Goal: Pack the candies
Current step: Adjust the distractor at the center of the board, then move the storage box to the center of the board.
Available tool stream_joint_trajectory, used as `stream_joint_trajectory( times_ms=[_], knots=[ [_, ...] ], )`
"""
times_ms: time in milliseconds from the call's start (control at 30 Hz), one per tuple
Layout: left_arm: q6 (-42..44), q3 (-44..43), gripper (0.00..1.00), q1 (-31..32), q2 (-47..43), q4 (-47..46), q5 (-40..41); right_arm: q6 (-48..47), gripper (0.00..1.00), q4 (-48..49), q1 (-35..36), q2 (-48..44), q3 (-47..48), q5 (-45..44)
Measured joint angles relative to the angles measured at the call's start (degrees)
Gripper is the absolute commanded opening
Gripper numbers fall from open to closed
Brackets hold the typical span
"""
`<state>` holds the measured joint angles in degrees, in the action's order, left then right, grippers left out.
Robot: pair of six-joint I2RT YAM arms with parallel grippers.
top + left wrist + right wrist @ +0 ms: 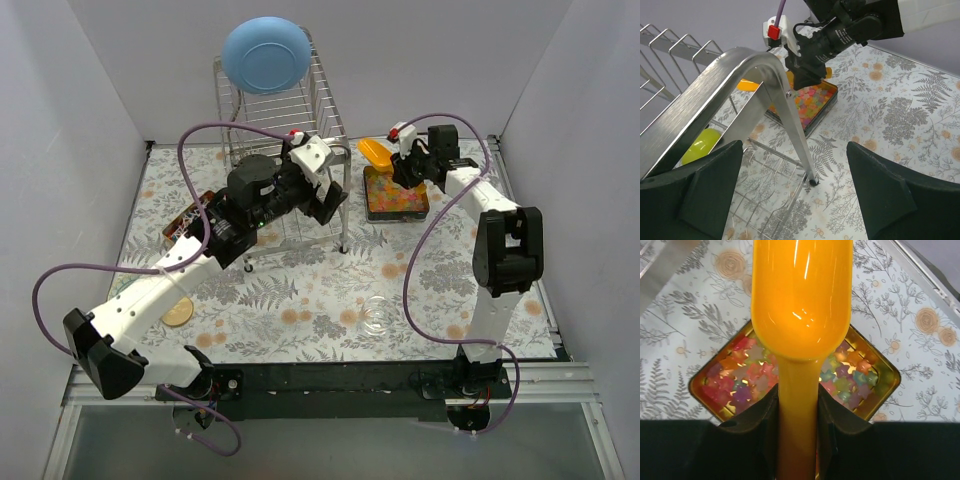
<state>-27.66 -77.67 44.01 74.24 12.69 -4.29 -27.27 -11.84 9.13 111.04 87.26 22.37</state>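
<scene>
The candies are small multicoloured star-shaped sweets that fill a square gold tin. The tin stands on the table at the back right and also shows in the left wrist view. My right gripper is shut on the handle of an orange scoop, held just above the tin; no candies show on the scoop. My left gripper is open and empty, its fingers in front of the wire dish rack, left of the tin.
The wire dish rack stands at the back centre with a blue bowl on top and a yellow-green object inside. A clear container sits front centre. A round wooden piece and a dark flat tin lie left.
</scene>
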Motion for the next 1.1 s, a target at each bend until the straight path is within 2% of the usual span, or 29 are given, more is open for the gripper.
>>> stream_joint_trajectory(
  times_ms=[167,433,533,633,833,1100],
  knots=[
    [-0.02,0.0,0.83,-2.25,-0.85,1.22,-1.38,-11.23,0.01,-2.29,-0.07,2.05,2.75,-4.74],
    [-1.97,3.32,0.83,-3.63,-8.22,4.59,-7.72,-40.94,0.01,-11.63,-0.31,2.25,10.36,-15.28],
    [-2.86,3.98,0.82,-3.63,-10.05,4.7,-9.09,-50.03,0.01,-12.44,-0.2,2.25,12.17,-21.16],
    [-3.78,4.24,0.82,-3.63,-10.64,4.7,-10.6,-59.6,0.01,-13.33,-0.04,2.38,11.8,-27.54],
    [-4.83,5.81,0.82,-3.63,-11.58,4.5,-11.72,-72.89,0.01,-13.73,-0.04,2.69,8.57,-36.5],
    [-6.45,7.87,0.83,-4.66,-13.7,3.8,-12.28,-83.27,0.01,-7.19,0.74,2.32,0.61,-41.38]
  ],
)
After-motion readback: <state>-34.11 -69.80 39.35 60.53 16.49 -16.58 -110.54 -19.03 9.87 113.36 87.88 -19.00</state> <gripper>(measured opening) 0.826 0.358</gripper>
